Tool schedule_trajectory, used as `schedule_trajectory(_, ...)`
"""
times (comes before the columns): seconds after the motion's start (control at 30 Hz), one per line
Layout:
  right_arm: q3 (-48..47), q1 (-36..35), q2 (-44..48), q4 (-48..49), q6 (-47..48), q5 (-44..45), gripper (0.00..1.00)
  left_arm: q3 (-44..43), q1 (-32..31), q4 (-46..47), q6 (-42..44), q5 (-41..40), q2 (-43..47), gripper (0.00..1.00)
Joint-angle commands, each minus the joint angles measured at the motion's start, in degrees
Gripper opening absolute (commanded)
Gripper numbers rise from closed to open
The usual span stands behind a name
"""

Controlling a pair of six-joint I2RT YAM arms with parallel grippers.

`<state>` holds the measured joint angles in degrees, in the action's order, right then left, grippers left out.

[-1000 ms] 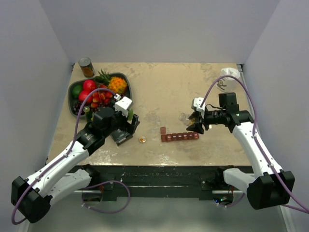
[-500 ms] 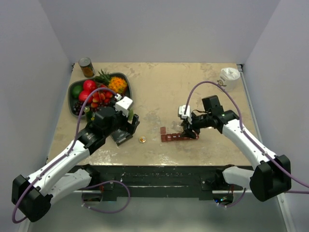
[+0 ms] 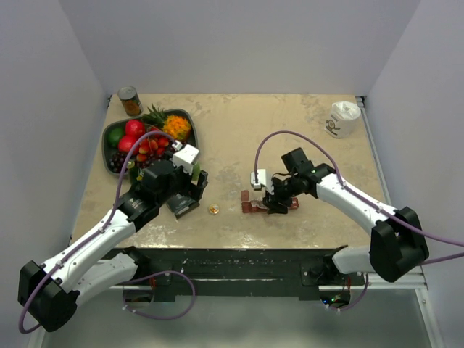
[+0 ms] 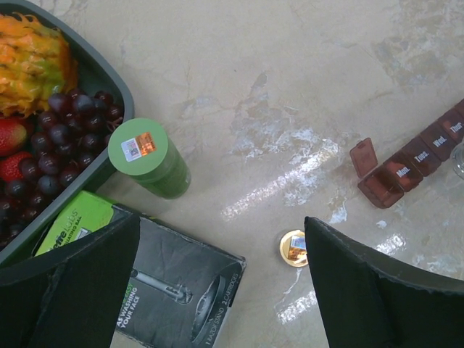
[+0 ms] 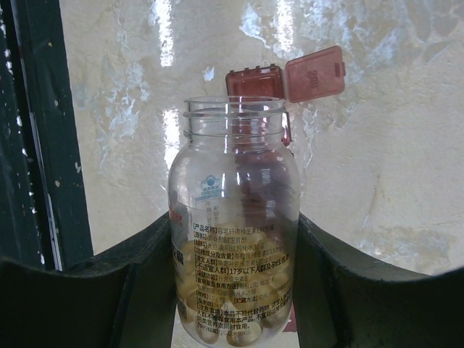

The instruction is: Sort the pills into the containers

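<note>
My right claw (image 5: 233,279) clamps uncapped bottle (image 5: 233,210) above organizer (image 5: 254,81), one lid (image 5: 314,75) up. All pills (image 5: 230,308) in bottle; none seen sorted. My left claw (image 4: 221,279) wide, empty.

Robot lab cell.
Bare pale walls (image 3: 239,43) enclose a table (image 3: 246,130); left arm (image 3: 87,246) and right arm (image 3: 355,203) stand bolted at its edge.

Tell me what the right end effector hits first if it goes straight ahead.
Probably the pill organizer's open end compartment, just beyond the mouth of the clear pill bottle it grips; depth unclear.
</note>
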<state>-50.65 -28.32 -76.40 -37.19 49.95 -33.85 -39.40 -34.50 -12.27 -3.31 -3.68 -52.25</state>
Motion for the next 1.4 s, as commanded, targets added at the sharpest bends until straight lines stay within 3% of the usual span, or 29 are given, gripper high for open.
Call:
schedule_trajectory(0.0,-3.40,-2.18,-1.03,-0.78,0.41,3.87,0.04,-0.42,0.49,0.14,0.85,-4.75,0.66,0.99)
schedule_trajectory(0.47,-4.98,-7.37,-6.65,-0.69,-4.16,10.99,0.03,-0.33,1.98,-1.97,-1.79,-19.95,2.50,0.99)
schedule_trajectory(1.37,-7.53,-10.44,-12.81,-2.27,-9.79,18.37,0.02,0.11,2.95,-1.53,-2.05,-18.64,4.26,0.99)
